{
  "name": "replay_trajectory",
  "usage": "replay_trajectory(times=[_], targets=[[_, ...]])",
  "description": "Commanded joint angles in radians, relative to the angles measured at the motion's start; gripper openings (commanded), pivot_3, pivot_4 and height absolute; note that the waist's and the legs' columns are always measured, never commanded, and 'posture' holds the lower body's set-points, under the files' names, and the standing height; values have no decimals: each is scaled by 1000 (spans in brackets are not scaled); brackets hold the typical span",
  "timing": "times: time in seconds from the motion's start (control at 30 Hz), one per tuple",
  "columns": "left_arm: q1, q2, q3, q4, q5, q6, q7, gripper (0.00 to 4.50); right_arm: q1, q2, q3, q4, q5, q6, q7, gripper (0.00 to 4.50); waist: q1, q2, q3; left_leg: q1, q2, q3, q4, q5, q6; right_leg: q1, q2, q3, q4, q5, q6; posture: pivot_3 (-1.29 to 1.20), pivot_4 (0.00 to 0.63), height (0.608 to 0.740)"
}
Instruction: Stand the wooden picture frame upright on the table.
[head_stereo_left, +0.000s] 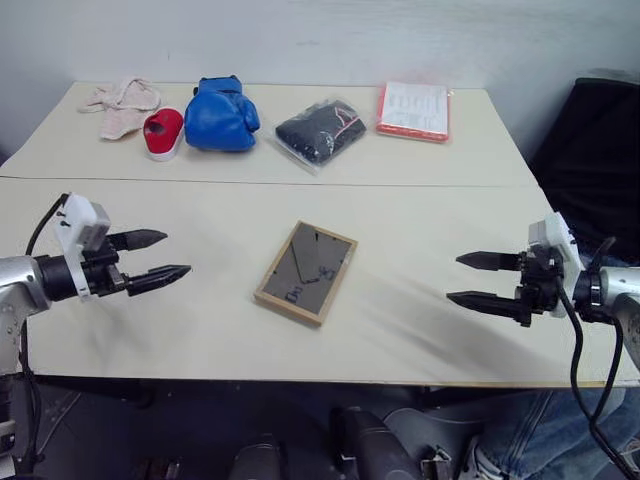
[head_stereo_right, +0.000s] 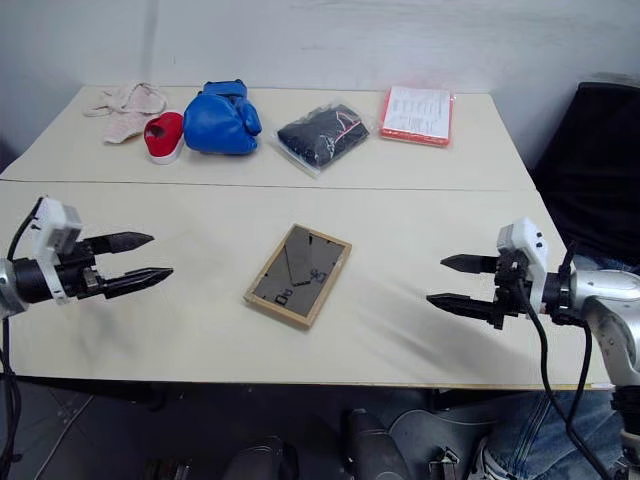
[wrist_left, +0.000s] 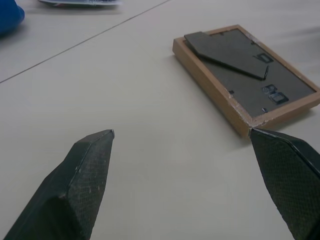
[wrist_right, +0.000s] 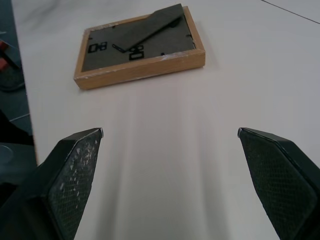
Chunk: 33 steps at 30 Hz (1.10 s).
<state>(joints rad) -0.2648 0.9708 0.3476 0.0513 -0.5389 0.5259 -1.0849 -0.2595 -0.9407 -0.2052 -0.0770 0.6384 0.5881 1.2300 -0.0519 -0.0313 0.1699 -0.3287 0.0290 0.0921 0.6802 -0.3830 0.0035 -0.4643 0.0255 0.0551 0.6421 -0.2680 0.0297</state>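
The one picture frame lies flat on the desk, back panel up, with its stand partly swung out from the dark backing. It sits about midway between the two tools and well apart from each. The left tool hovers above the desk to one side of the frame, its two black fingers spread wide and holding nothing. The right tool faces it from the other side, equally wide and empty. Both point inward toward the frame, which looks like a ready stance for closing in from opposite edges, since the frame must be lifted off its face before it can stand. Beyond the tools, along the far section of the desk past the seam, lie five other things in a row: one pale cloth, one red and white shoe, one blue boxing glove, one dark bagged bundle and one orange-edged packet.
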Motion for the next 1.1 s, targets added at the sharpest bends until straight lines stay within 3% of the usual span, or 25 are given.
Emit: replay_trajectory(times=[0.03,0.33,0.43,0.53,0.7,0.9,0.97,1.1], targets=[[-13,8,-12,-16,11,-32,-18,4500,-3,-4,-26,-27,20,7,0,4460,0,0,0,0,0,0,0,0,0,0,0,0,0,0,0,0,150,740],[-40,-10,-49,-23,31,-18,22,4500,1,23,-24,-64,9,4,-57,4460,-1,0,0,-2,0,0,0,0,0,-2,0,0,0,0,0,0,150,740],[-93,-29,-120,35,87,-78,9,4500,-30,39,15,-48,-39,-39,-83,4460,1,0,0,-2,0,0,1,0,0,-2,0,0,0,0,0,0,150,740],[-159,-57,-241,127,191,-180,-19,3931,-90,74,83,-3,-111,-77,-112,3874,1,0,0,-1,-1,0,2,0,0,-1,-1,0,1,1,1,0,150,740],[-279,-134,-399,287,331,-311,-52,2477,-219,153,247,119,-264,-177,-124,2205,-2,0,0,-2,-1,1,2,1,0,-2,0,1,2,1,1,0,150,740],[-344,-201,-458,359,383,-370,-74,668,-308,249,347,245,-382,-279,-134,192,-1,0,0,-15,-1,4,6,5,-7,-18,0,2,12,1,1,0,150,740],[-340,-221,-463,340,369,-362,-101,31,-332,287,374,271,-405,-296,-139,0,-3,0,0,-16,-1,4,6,5,-7,-19,0,2,12,0,0,0,150,740],[-325,-256,-464,272,321,-270,-144,31,-369,343,416,318,-469,-324,-160,0,-3,0,0,-15,-1,4,8,6,-8,-18,0,2,13,0,0,0,150,740]])
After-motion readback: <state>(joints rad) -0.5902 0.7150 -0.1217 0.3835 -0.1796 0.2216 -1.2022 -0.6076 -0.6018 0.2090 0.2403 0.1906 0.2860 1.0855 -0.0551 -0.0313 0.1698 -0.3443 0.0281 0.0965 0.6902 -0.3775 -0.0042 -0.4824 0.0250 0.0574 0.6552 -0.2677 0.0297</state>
